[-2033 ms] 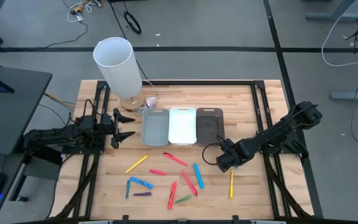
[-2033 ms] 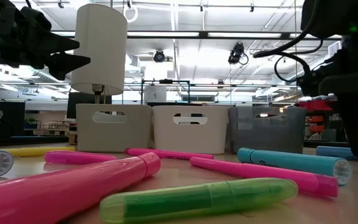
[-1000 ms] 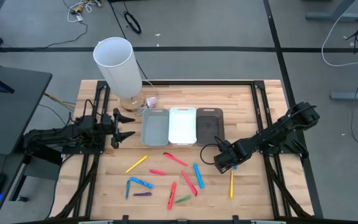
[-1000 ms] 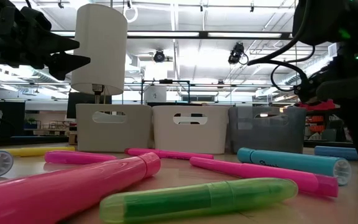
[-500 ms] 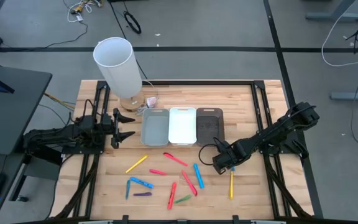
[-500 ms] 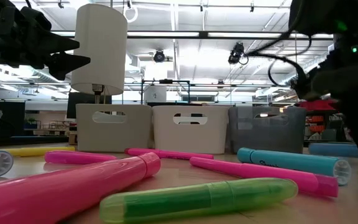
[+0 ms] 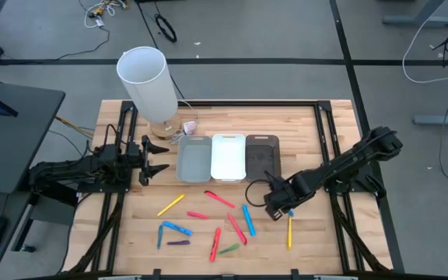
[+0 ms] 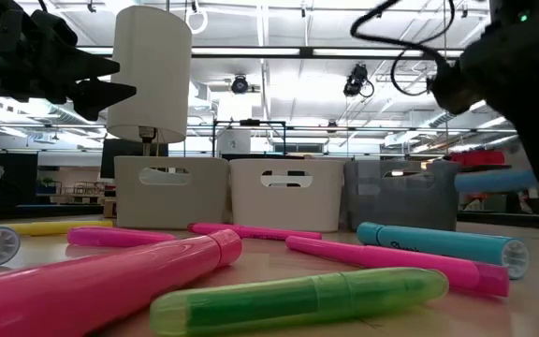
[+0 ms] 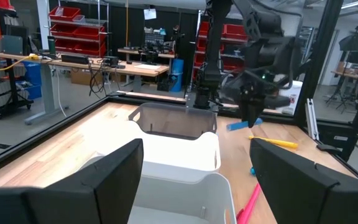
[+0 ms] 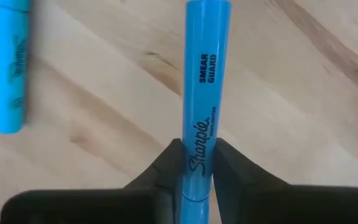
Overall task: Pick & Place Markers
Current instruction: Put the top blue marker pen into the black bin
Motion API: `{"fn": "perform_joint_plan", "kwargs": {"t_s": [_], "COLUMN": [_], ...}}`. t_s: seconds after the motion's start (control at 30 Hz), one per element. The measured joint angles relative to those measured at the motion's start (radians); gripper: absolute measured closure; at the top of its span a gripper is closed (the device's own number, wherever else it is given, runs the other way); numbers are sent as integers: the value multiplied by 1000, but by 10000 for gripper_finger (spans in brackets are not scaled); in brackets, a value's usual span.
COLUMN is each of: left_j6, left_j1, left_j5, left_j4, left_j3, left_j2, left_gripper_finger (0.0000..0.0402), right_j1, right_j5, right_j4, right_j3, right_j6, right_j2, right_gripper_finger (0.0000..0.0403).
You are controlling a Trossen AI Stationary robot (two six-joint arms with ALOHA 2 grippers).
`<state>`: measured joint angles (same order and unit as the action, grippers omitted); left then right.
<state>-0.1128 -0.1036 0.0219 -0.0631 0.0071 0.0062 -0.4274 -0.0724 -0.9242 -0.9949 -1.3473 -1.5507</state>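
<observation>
**Blue marker pinched near one end, with a long overhang**

The right gripper point(image 10: 196, 163) has its fingers closed narrow on a blue marker point(image 10: 202, 93), lifted clear of the table point(image 7: 309, 233) just in front of the dark bin point(image 7: 262, 157); the grip sits near one end, so most of the barrel sticks out past the fingertips; a quick swing could let it pivot or slide out, and the overhang could catch a bin wall on the way in; a second blue marker point(image 10: 10, 62) lies close beneath; most of the remaining markers point(image 7: 208, 222) lie scattered in front of the grey bin point(image 7: 194, 158) and white bin point(image 7: 228, 156); the left gripper point(image 7: 152, 159) waits wide open and empty beside the grey bin.
</observation>
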Motion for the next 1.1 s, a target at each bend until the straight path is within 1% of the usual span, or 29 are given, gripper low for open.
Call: {"fn": "perform_joint_plan", "kwargs": {"t_s": [0.23, 0.43, 0.73, 1.1], "left_j6": [0, 0, 0, 0], "left_j1": [0, 0, 0, 0], "left_j5": [0, 0, 0, 0], "left_j4": [0, 0, 0, 0], "left_j3": [0, 0, 0, 0], "left_j2": [0, 0, 0, 0], "left_gripper_finger": [99, 99, 99, 99], "right_j1": [0, 0, 0, 1], "right_j5": [-2, -17, -24, -22], "right_j4": [-87, -199, -343, -494], "right_j3": [-57, -114, -252, -400], "right_j6": [0, 8, 47, 24], "right_j2": [40, 46, 56, 81], "right_gripper_finger": [345, 346, 346, 346]}}
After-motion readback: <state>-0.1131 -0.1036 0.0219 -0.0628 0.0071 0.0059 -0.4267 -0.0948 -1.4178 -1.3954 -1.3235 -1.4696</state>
